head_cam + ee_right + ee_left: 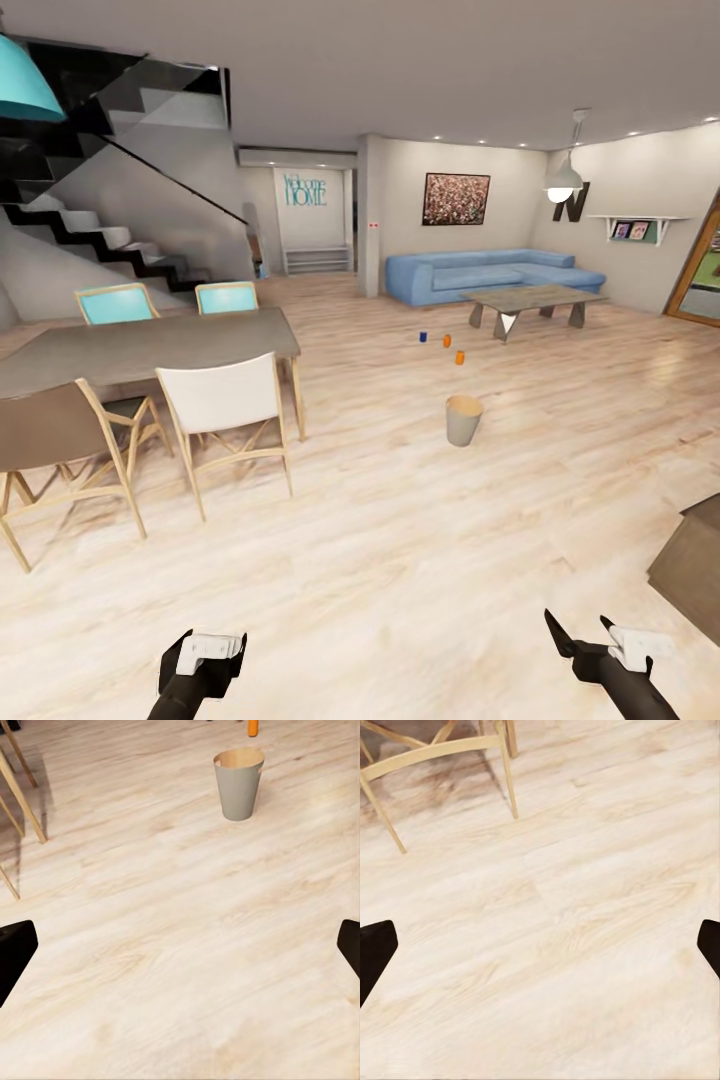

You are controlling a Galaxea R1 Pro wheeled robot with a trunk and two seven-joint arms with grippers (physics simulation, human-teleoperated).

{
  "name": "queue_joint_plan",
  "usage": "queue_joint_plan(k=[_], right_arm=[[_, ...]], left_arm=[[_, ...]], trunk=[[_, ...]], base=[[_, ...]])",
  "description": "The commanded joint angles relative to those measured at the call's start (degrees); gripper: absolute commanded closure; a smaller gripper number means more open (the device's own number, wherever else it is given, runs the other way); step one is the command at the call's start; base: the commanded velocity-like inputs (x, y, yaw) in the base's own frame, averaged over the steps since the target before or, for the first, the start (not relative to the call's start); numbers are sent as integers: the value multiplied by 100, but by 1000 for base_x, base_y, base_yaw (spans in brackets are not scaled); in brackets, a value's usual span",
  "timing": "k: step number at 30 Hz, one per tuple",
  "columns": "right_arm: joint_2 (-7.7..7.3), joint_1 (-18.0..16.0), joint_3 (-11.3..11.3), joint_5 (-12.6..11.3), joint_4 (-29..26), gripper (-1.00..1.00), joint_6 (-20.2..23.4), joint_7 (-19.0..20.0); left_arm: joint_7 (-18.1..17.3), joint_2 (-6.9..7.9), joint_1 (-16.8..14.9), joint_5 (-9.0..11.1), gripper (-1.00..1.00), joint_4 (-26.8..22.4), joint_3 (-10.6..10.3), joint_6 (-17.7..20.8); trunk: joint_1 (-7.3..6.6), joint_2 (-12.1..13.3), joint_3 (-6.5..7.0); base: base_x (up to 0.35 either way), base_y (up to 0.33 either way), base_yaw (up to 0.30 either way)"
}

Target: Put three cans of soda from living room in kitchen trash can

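Three small cylindrical soda cans stand upright on the light wood plank floor (420, 560) of the living room: one dark blue can (423, 338) and two orange cans, the nearer (460, 357) and the farther (447, 341). They lie close together but apart, in front of the low grey coffee table (535, 298) and the light-blue sectional sofa (490, 274). The pale grey tapered trash can with the orange-brown inside (464, 419) stands open on the floor, nearer the robot than the cans and well apart from them.

The left gripper (205, 655) and the right gripper (585, 632) hang low over bare floor, well short of everything. Both sets of fingers are spread wide and hold nothing; the wrist views show the black fingertips at the picture edges with floor between.

Assessment: the step in hand is the approach drive. The base should steer to the right of the wooden dining chairs (225, 420) and pass beside the trash can without nudging it. Stopping with the nearer orange can centred ahead of one arm would permit a level side grasp around its body. The cans are light and stand close; a careless sweep could topple one and set it rolling.
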Motion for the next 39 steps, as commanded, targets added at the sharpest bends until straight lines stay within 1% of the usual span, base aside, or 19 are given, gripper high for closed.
queue_joint_plan(k=[1, 5, 18, 30, 39], right_arm=[[0, 0, 1, 0, 1, -100, 0, 1], [0, 0, 3, 1, 9, -100, 0, 2], [0, 0, 5, 1, 21, -100, 0, 4], [0, 0, 2, 4, 21, -100, 0, 4], [0, 0, 15, 23, 54, -100, 0, 4]], left_arm=[[0, 0, 0, 0, -100, 0, 0, 0], [0, 0, -3, 0, -100, 0, 0, 0], [0, 0, 1, 0, -100, 0, 0, 0], [0, 0, 1, 5, -100, 0, 0, 0], [0, 0, 0, 8, -100, 0, 0, 0]], trunk=[[0, 0, 0], [0, 0, 0], [0, 0, 16], [0, 0, 17], [0, 0, 17]], base=[[293, -145, -1], [293, -146, -48], [293, -149, -173], [296, -120, -25], [310, -22, -1]])
